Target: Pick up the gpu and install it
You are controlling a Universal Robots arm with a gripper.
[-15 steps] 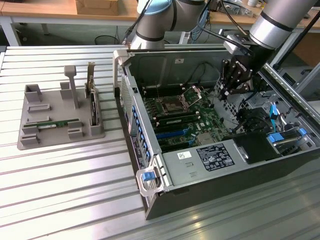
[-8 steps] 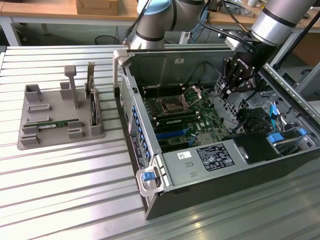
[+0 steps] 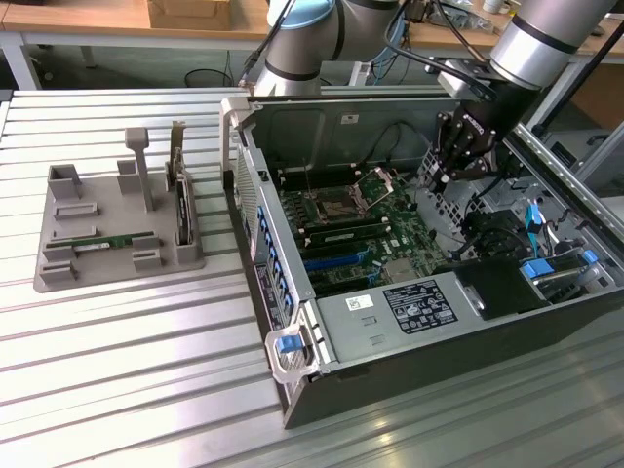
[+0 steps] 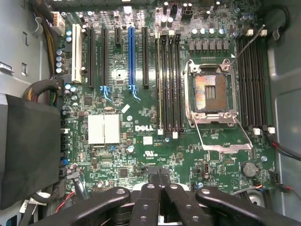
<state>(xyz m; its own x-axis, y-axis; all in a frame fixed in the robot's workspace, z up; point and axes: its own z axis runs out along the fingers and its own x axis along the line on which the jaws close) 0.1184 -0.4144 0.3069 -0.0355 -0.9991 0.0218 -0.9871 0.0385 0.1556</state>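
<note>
The RAM module [image 3: 105,240], a thin green stick with a white label, lies flat in a grey holder [image 3: 58,278] on the exterior view's left. My gripper [image 3: 439,178] hangs far from it, over the open computer case [image 3: 409,375] on the exterior view's right. In the wrist view the gripper [image 4: 160,176] is shut, its black fingertips [image 4: 151,177] pressed together with nothing between them. Below it lies the green motherboard [image 4: 141,113] with its open CPU socket [image 4: 210,93], black memory slots [image 4: 170,80] and a blue expansion slot [image 4: 132,56].
An upright dark card with a metal bracket [image 3: 180,200] stands in the same grey holder. Cables [image 3: 400,132], a black box [image 3: 502,288] and blue clips [image 3: 536,268] crowd the case's right side. The ribbed metal table [image 3: 136,370] stretches in front.
</note>
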